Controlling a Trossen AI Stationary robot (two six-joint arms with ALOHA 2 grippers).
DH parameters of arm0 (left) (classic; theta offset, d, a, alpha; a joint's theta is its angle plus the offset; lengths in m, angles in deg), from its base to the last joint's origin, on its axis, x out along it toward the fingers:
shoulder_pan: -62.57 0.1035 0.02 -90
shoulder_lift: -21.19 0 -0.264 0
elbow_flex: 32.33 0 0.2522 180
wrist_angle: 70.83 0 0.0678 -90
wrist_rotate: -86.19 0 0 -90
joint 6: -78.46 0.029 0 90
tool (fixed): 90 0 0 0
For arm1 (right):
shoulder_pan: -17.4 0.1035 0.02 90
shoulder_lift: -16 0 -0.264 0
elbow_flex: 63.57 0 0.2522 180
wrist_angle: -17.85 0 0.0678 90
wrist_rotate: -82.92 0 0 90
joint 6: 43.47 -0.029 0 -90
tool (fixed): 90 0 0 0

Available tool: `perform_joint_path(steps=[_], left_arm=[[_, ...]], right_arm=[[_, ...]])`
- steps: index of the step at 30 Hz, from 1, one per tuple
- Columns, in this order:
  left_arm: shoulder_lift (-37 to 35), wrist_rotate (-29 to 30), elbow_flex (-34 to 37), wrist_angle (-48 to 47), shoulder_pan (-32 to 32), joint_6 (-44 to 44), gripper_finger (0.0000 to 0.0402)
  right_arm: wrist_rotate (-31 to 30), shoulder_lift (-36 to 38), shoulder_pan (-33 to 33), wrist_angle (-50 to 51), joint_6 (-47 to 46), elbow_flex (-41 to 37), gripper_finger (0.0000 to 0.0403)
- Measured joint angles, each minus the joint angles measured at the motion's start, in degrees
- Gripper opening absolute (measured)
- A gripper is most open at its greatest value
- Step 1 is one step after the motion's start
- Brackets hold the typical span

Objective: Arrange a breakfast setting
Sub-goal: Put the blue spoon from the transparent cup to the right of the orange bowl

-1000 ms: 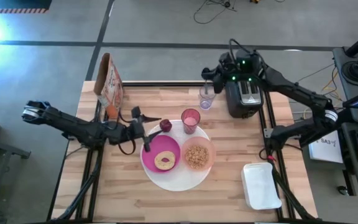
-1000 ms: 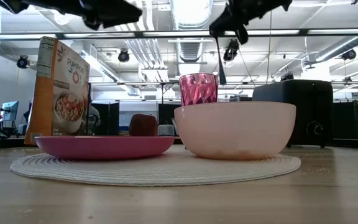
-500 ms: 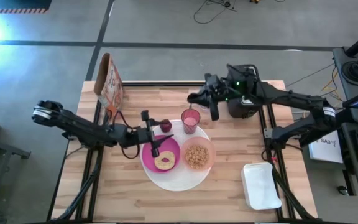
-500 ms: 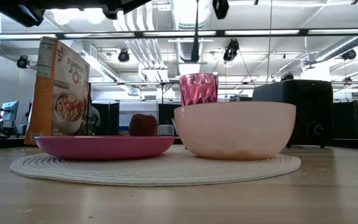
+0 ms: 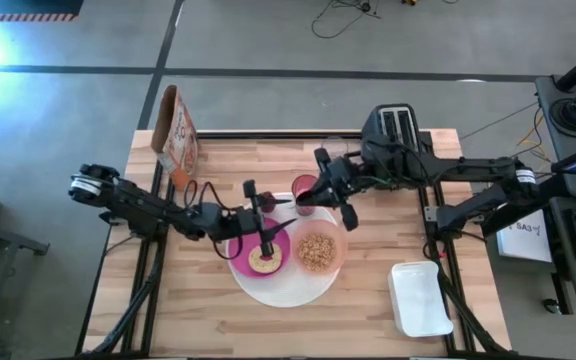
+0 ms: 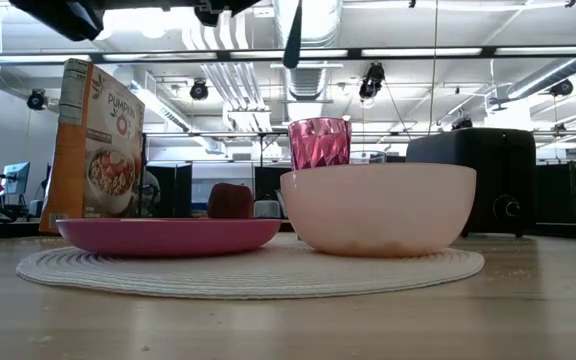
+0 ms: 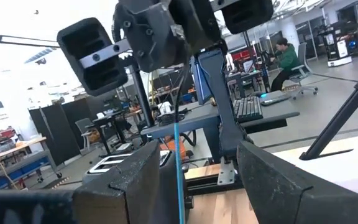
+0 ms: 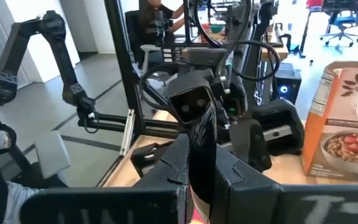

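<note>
My right gripper [image 5: 306,198] hovers over the pink tumbler [image 6: 319,142], shut on the teal-handled spoon [image 6: 293,35]. My left gripper [image 5: 271,212] faces it above the magenta plate [image 5: 243,255], open; the spoon [image 7: 178,168] shows as a thin teal strip between its fingers, with a gap on each side. The bagel [image 5: 263,259] lies on the magenta plate, which rests on the large white placemat [image 5: 283,292] beside the peach bowl [image 5: 318,250] of cereal. The dark-red fruit [image 6: 230,200] stands behind the plate. The clear glass [image 5: 331,148] stands near the far edge. My right gripper pinches the spoon between its two shut fingers; a dark narrow strip of it [image 8: 204,130] shows between them. The gripper comes level from the table's right. The spoon is lifted clear, and its free end [image 6: 293,55] hangs high above the dishes.
A cereal box [image 5: 176,130] stands upright at the far left, a black toaster [image 5: 393,125] at the far right, and a white lidded container [image 5: 420,298] lies at the near right. Bare wood lies along the near edge and the near left.
My right gripper has swung from beside the toaster toward the table's left and near side, carrying the spoon over the tumbler. My left gripper has gone toward the table's right, over the magenta plate, and has tipped upward. Both now face each other.
</note>
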Motion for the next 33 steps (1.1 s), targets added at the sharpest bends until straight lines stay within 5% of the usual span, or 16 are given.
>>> perform_joint_path(steps=[17,33], left_arm=[[0.08,-0.55,0.11,-1.63,0.96,-3.19,0.0147],[0.08,-0.62,0.11,-2.09,1.40,-3.28,0.0005]], right_arm=[[0.66,-0.28,1.42,-4.59,1.38,0.00,0.0013],[1.00,-0.28,2.40,-5.23,1.50,0.00,0.0013]])
